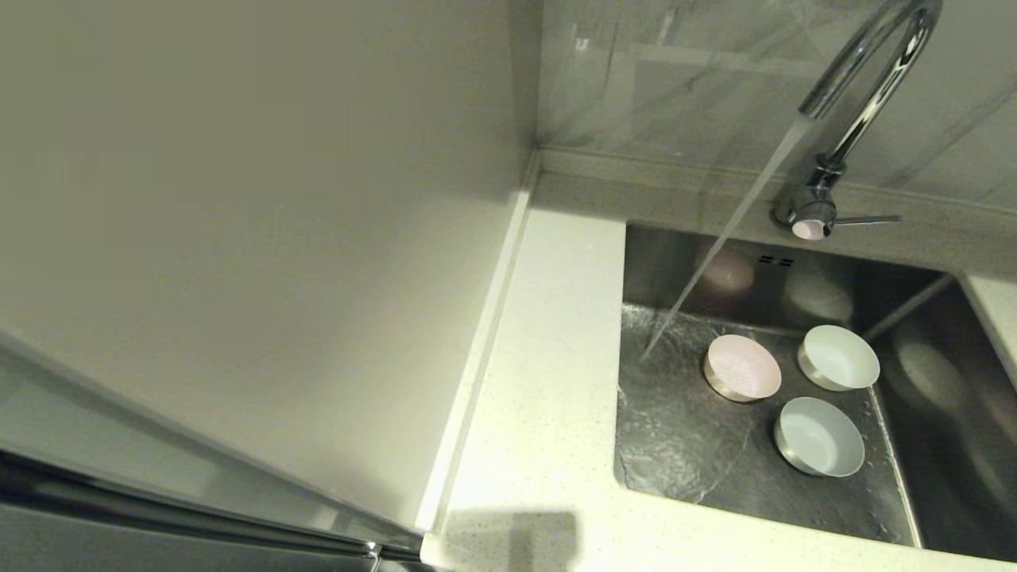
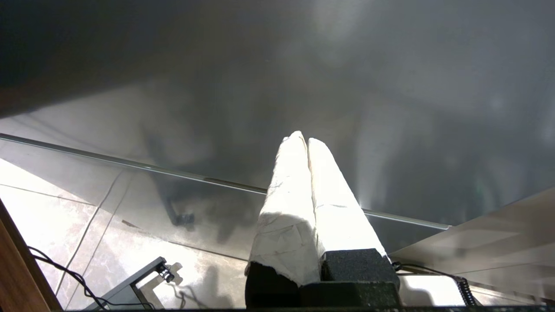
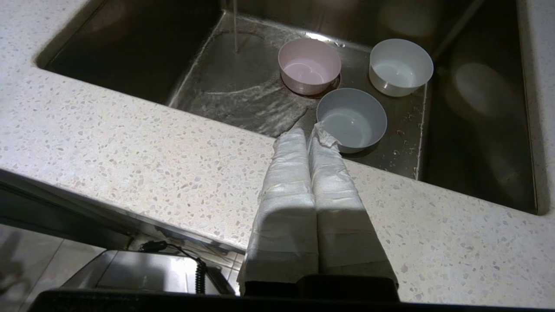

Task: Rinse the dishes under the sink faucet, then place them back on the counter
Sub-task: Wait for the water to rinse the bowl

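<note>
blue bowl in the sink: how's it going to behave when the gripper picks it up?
The blue bowl looks thin-walled, so probably light and fairly stiff. It sits upright on the wet floor of the sink and seems to hold water, so likely slippery and apt to spill if tilted. Flat-based, it should slide, not roll.

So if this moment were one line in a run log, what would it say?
faucet: running | three bowls: in sink, none under stream | right gripper: shut, empty, over counter | left gripper: shut, parked
</note>
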Robot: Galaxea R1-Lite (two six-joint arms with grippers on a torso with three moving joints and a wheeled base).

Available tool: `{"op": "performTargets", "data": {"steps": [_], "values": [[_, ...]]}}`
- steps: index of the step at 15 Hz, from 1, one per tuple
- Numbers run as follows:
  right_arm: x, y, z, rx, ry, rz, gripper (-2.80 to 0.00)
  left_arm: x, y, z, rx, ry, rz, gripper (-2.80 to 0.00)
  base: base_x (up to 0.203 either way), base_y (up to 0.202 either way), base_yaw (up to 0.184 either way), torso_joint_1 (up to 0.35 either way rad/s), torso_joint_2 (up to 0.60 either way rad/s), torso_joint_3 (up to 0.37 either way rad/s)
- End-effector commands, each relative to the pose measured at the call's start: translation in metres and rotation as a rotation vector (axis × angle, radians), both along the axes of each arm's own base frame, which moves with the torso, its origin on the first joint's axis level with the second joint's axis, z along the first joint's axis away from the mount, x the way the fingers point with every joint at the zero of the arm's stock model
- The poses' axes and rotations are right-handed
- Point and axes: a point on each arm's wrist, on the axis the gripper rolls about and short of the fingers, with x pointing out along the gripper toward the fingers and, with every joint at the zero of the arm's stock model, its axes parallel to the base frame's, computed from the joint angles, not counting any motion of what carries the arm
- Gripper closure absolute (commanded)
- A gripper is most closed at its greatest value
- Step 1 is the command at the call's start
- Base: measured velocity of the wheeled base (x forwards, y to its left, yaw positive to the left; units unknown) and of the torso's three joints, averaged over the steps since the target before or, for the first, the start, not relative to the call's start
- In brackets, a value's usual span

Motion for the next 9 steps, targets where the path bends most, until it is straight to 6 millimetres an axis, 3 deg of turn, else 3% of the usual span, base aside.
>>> {"op": "performTargets", "data": {"steps": [1,9], "values": [[0.0003,0.0000,0.0000,-0.001,0.003,0.000,0.00,-0.0002,0.0000,0.0000,-0.001,-0.004,0.000,0.00,0.000,0.000,0.000,0.000,0.00,0.000],[0.0003,0.0000,0.0000,0.001,0.003,0.002,0.00,-0.0003,0.0000,-0.0001,-0.001,-0.005,0.001,0.00,0.000,0.000,0.000,0.000,0.00,0.000]]}}
